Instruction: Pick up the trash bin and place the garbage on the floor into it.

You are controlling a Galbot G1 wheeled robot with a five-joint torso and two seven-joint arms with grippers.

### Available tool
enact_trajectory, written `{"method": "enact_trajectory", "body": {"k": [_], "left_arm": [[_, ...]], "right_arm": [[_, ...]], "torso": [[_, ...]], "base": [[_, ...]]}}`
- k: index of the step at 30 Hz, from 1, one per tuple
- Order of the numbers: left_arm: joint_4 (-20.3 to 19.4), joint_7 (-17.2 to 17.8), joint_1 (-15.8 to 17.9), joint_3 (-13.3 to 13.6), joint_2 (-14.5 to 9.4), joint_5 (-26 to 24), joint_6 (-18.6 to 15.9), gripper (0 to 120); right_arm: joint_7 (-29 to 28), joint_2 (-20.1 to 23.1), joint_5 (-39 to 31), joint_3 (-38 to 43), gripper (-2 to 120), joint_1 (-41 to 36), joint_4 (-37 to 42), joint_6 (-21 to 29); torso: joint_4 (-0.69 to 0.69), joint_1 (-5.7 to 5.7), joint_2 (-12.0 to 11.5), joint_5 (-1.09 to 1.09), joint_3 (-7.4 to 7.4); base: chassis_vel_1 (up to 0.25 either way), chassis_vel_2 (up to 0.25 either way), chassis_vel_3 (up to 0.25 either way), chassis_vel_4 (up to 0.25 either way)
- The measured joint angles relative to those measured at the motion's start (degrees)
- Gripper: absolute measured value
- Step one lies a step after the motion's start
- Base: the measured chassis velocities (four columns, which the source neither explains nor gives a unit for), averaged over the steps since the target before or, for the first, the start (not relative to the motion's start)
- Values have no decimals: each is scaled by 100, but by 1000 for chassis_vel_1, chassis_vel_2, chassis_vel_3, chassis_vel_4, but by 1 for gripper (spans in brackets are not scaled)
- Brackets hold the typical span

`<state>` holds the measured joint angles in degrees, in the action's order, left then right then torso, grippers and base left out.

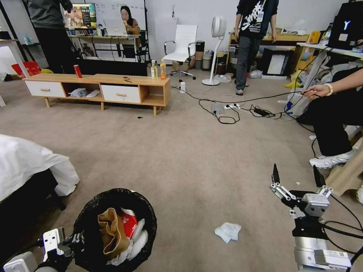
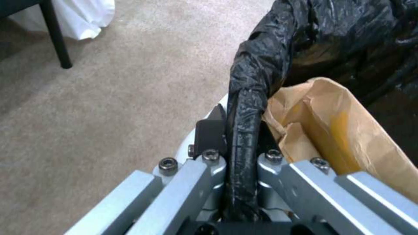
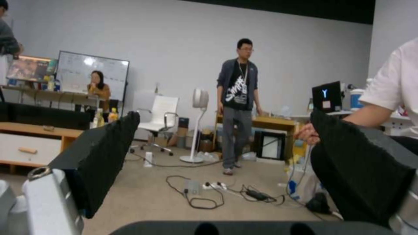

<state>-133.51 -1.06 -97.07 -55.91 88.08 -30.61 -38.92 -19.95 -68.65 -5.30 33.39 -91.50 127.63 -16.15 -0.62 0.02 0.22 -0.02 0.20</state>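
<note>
The trash bin [image 1: 87, 215], lined with a crinkled black bag, hangs low at the front left. My left gripper [image 1: 77, 241] is shut on its near rim; the left wrist view shows the bag-covered rim [image 2: 246, 130] pinched between the fingers. Inside lie garbage pieces: a crumpled brown paper bag [image 1: 111, 230], a red packet [image 1: 129, 223] and white tissues [image 1: 136, 241]. One crumpled white tissue [image 1: 228, 231] lies on the carpet to the right of the bin. My right gripper [image 1: 297, 177] stands open, fingers up, right of and above that tissue, holding nothing.
A bed with a white sheet [image 1: 26, 162] is at the left. A low wooden cabinet [image 1: 102, 88] stands at the back with an upright red can and drink bottles. Cables and a power strip [image 1: 227, 109] lie on the carpet. A seated person's legs [image 1: 332, 128] are at the right.
</note>
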Motion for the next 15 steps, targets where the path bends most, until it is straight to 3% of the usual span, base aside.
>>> {"method": "enact_trajectory", "body": {"k": [15], "left_arm": [[-24,-13,-34,-3,38,17,6,3]], "right_arm": [[47,83,15,21,100,-21,-25,-51]], "torso": [[0,-1,1,3,-3]], "base": [[-1,-3,-1,3]]}}
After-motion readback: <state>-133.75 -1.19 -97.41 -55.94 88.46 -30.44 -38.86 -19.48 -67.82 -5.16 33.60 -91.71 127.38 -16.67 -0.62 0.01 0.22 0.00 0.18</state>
